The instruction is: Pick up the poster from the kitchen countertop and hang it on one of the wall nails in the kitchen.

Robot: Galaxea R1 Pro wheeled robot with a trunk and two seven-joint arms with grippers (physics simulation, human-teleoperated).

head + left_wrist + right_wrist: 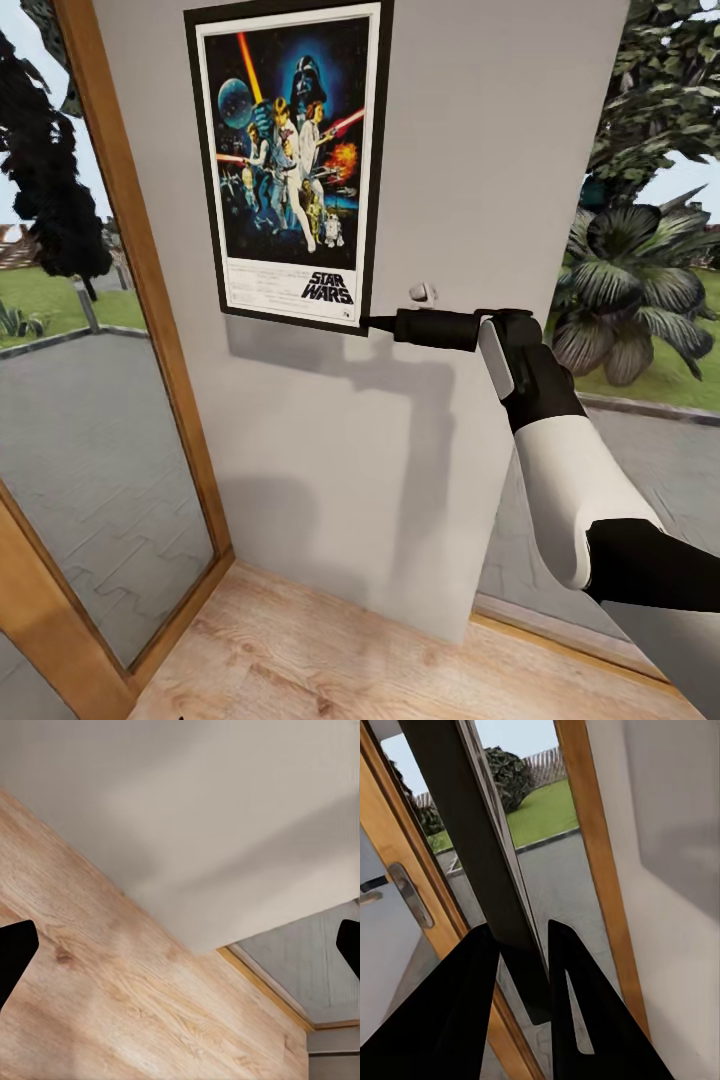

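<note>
Poster point(290, 165): I see it held out in front of the grey wall point(450, 200), between 2 glazed openings.
Right pincer point(368, 323): I have it pinching the poster's lower right corner; frame edge sits between both fingers point(457, 1012).
Nail point(424, 292): just right of that corner.
Left pincer point(180, 952): spread, over wood floor point(97, 1012).

Wall point(440, 150): plain pale grey panel between two full-height windows, carrying soft shadows. Window, left point(90, 440): light wood frame point(140, 270), giving onto grey paving, lawn and dark trees; window, right point(650, 300): broad-leaved plants, grass and paving outside. Floor point(330, 660): light wood planks with visible grain, meeting the wall's foot.
</note>
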